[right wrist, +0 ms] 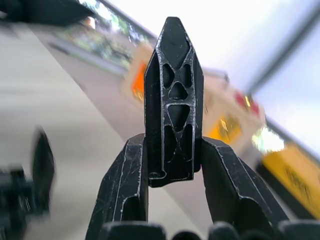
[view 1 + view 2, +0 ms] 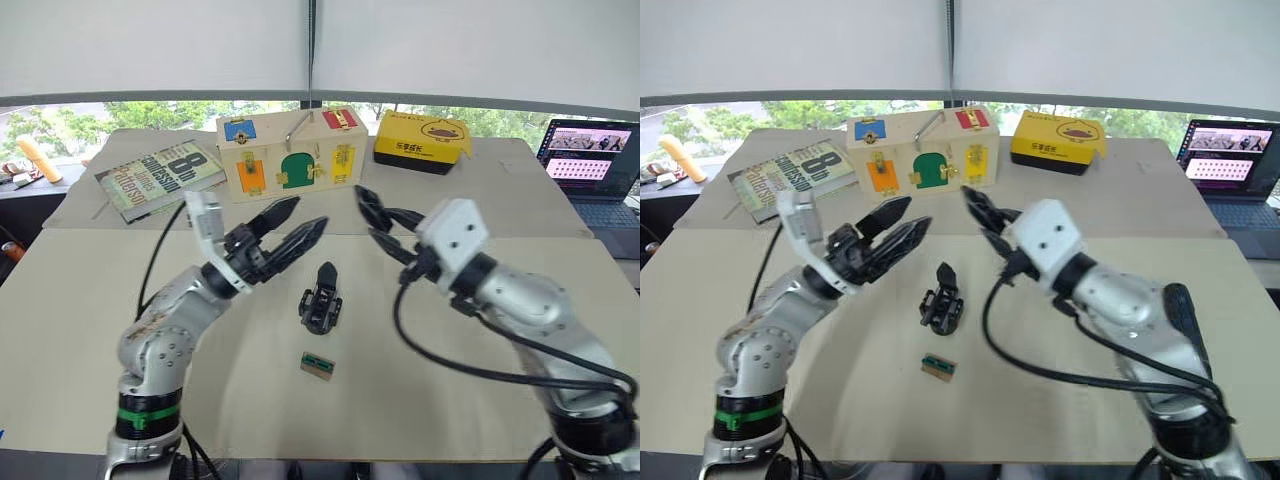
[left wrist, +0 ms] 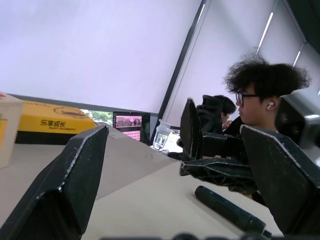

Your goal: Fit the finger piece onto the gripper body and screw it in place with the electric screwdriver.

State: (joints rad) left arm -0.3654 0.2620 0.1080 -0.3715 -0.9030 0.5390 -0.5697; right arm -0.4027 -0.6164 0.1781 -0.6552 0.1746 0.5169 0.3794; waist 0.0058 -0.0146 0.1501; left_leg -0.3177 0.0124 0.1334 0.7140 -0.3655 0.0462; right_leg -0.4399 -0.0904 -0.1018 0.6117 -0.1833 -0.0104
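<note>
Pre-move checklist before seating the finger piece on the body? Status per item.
1. Finger piece clamped in right gripper: ok, pinched at its base, tip pointing away.
2. Gripper body reachable: ok, on the table between both arms, one finger piece already on it.
3. Left gripper free to steady the body: ok, open and empty, above the table.
4. Electric screwdriver at hand: ok, lying beside the right arm.
5. Piece aligned with its mount: cannot tell.
6. Small green part clear of the body: ok, apart.

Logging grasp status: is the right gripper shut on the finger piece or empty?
Shut on it: in the right wrist view the finger piece stands clamped between the right gripper's two fingers.
</note>
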